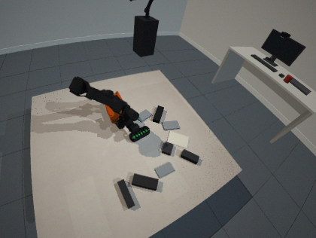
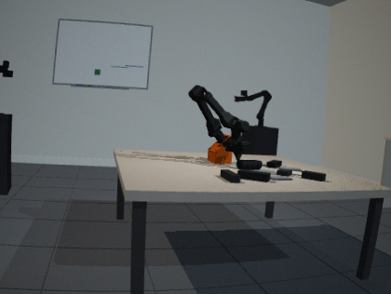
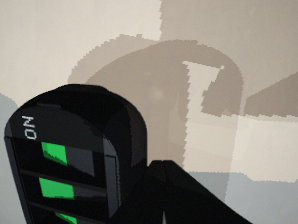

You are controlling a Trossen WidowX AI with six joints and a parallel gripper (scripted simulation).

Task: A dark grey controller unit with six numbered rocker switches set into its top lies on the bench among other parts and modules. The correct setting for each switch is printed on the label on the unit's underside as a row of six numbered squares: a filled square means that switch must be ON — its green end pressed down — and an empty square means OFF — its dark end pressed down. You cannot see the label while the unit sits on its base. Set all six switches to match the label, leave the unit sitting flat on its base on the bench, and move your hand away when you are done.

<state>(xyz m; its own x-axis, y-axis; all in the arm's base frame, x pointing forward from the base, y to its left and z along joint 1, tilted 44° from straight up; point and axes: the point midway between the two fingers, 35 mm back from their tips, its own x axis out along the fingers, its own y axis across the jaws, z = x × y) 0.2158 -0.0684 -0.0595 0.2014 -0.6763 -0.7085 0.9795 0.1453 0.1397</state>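
The dark grey controller unit [image 1: 140, 133] [image 2: 249, 164] [image 3: 73, 163] lies flat on its base on the bench [image 1: 75, 162] [image 2: 172, 179], near the middle. In the wrist view its rounded end marked ON fills the lower left, and the visible rocker switches show bright green faces. My gripper [image 1: 130, 127] [image 2: 239, 155] [image 3: 161, 169] is shut and holds nothing. Its dark fingers come down just beside the unit's ON end, at its right edge in the wrist view. I cannot tell whether they touch it. The underside label is hidden.
The arm's orange base [image 1: 113, 109] [image 2: 219, 153] stands behind the unit. Dark modules [image 1: 158, 114] [image 1: 144, 181] [image 1: 126, 193] [image 1: 189, 156], grey plates [image 1: 171, 125] [image 1: 165, 169] and a cream plate [image 1: 177, 139] lie to the right and front.
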